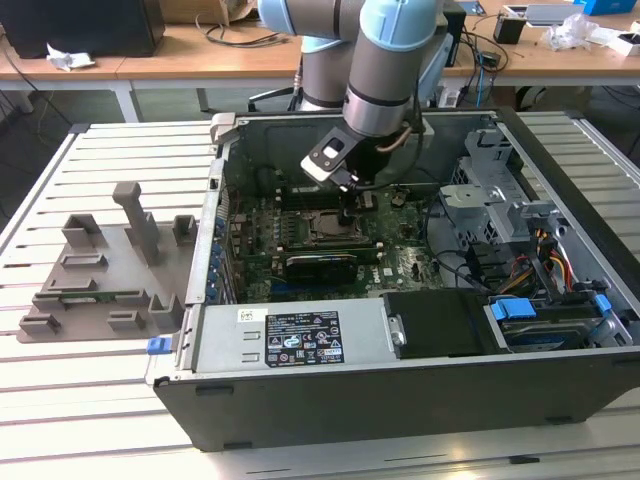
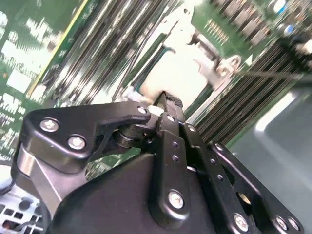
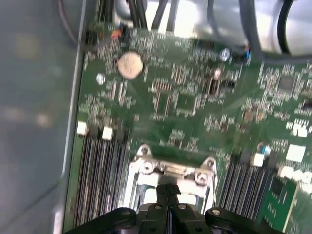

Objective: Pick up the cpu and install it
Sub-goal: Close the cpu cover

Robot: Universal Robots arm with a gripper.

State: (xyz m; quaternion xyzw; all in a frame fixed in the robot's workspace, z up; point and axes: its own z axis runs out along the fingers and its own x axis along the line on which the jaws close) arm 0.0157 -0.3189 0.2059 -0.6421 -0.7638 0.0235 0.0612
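Down inside the case [image 1: 400, 400] over the socket frame [image 3: 146, 165] with pincer [image 3: 168, 189] closed tight on nothing visible, tips right at the cpu [image 2: 178, 73] lying in it, likely to press, not grip.

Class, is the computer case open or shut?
Open. In the exterior view the computer case has no side cover; its motherboard lies exposed.

Enters at the top centre of the exterior view as a pale-blue and grey arm [image 1: 385, 60], leaning steeply down. Carries a black-and-white wrist mount [image 1: 330, 158], tilted toward the exterior view's left. Ends just above the frame's centre in a black gripper [image 1: 347, 212], pointing straight down. In both wrist views, shows black fingers [image 2: 170, 112] [image 3: 164, 193] pressed together, with no gap at the tips.
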